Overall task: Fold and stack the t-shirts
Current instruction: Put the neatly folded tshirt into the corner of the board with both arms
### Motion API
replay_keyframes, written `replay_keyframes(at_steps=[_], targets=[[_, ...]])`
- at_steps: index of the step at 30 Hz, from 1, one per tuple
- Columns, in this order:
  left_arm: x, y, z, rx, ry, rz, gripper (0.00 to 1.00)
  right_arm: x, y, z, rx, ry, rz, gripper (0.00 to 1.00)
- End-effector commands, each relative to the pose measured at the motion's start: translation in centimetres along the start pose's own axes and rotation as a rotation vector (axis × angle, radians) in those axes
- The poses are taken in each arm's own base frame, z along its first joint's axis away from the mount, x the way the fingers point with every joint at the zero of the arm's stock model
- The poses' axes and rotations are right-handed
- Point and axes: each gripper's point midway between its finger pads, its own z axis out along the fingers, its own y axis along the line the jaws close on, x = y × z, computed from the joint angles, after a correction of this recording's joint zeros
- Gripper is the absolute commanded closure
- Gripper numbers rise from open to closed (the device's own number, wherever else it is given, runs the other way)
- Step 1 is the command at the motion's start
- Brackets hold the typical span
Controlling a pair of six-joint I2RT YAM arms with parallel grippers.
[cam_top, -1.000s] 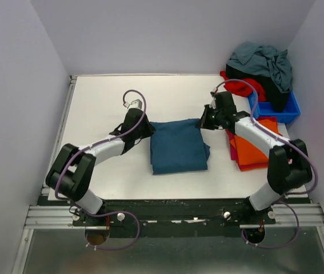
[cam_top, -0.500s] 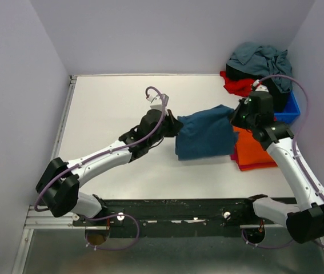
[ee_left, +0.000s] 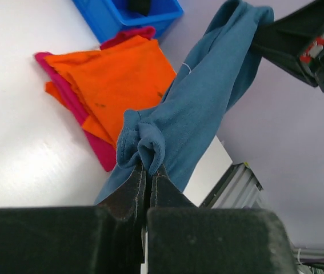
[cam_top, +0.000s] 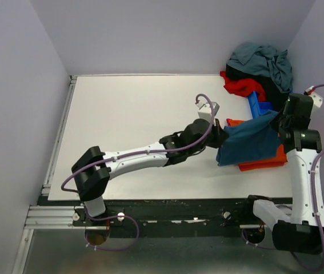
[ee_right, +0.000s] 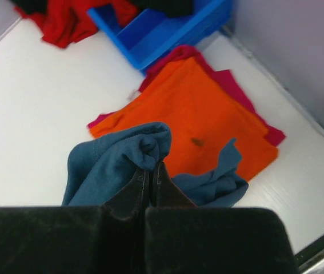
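The surface [cam_top: 127,125] is a plain white board, mostly bare on its left and middle, closed in by pale lilac walls [cam_top: 162,34] at the back and on both sides. A black rail [cam_top: 173,208] runs along its near edge where the two arms are bolted, and thin purple cables [cam_top: 204,103] loop along the arms. All the cloth sits at the right. In the far right corner a grey-blue shirt [cam_top: 262,60] is heaped on a black shirt [cam_top: 276,94], with a red shirt [cam_top: 242,88] crumpled just to their left and a small blue bin [cam_top: 259,105] just in front. Nearer lies a folded orange shirt [ee_right: 207,108], flat on a pink shirt [ee_right: 273,137] whose edges show around it. The teal shirt [cam_top: 247,145] hangs off the surface above this folded pair, strung between the two arms. The left claw [ee_left: 148,171] is pinched tight on a bunched fold at its left edge, and the right claw [ee_right: 150,171] is pinched tight on another bunch at its right edge, which is held higher. The cloth sags between them, and a loose flap droops over the orange shirt; whether it touches cannot be told. The only marking is a small red-edged sticker [ee_left: 309,49] on the right arm's black housing, seen from the left wrist and too small to read.
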Motion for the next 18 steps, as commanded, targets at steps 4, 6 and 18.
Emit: replay_keyframes(at_steps=[4, 6, 18], targets=[[2.5, -4.1, 3.1, 0.055, 0.018, 0.002, 1.0, -4.4, -6.7, 0.7, 0.219, -0.091, 0.126, 0.99], [2.8, -4.2, 3.9, 0.049, 0.011, 0.006, 1.0, -4.3, -7.1, 1.5, 0.237, -0.075, 0.131, 0.99], [1.6, -3.7, 8.1, 0.003, -0.025, 0.04, 1.0, -4.8, -8.1, 4.6, 0.275, -0.047, 0.149, 0.99]])
